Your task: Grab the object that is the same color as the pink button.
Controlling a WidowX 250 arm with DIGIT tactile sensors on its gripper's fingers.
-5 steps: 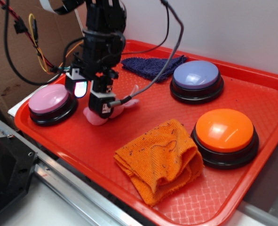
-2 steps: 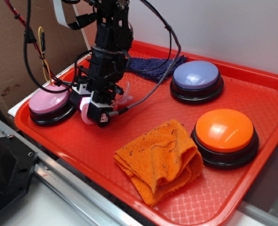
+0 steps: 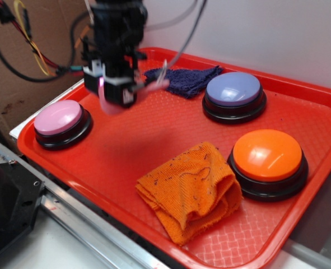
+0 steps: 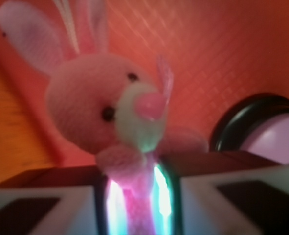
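My gripper (image 3: 112, 94) is shut on the pink plush bunny (image 3: 110, 105) and holds it in the air above the left back part of the red tray (image 3: 131, 145). In the wrist view the bunny (image 4: 100, 107) fills the middle, its body pinched between my two fingers (image 4: 208, 196), ears and white loop string pointing up. The pink button (image 3: 59, 117) with its black base sits on the tray at the left, below and left of the gripper; it also shows at the wrist view's right edge (image 4: 271, 139).
An orange cloth (image 3: 189, 188) lies crumpled at the tray's front middle. An orange button (image 3: 267, 157) stands at the right, a lavender-blue button (image 3: 234, 92) at the back right, a dark blue cloth (image 3: 182, 78) at the back. Cardboard and cables stand at the left.
My gripper closed on the bunny on the tray, then rose with it and moved back; the bunny now hangs clear of the tray floor.
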